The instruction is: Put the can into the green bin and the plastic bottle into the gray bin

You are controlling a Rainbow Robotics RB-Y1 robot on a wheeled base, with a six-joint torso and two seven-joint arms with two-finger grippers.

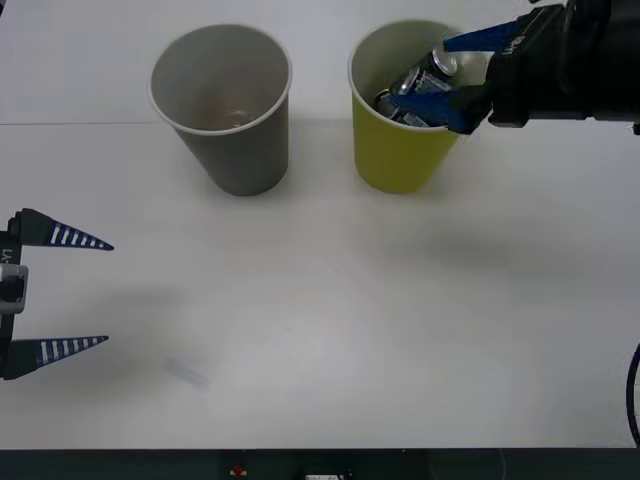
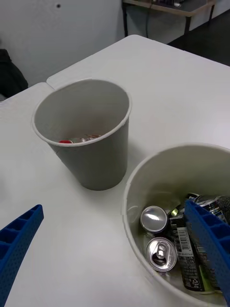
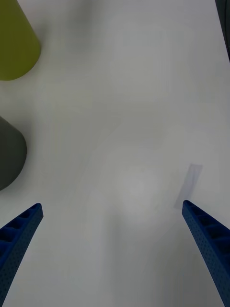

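silver can (image 2: 154,219) with shiny top, among darker cans in green bin (image 1: 400,165)

A white worktop (image 1: 330,330) spans the scene, with a seam running across it far back. A pale strip of tape (image 3: 189,184) lies flat on its bare surface. Beyond it stands a dark-legged table (image 2: 167,9).

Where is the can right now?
The can lies inside the green bin, among darker cans, on the table's far right in the front view. The open right gripper is at that bin's mouth, with the gray bin to its left.
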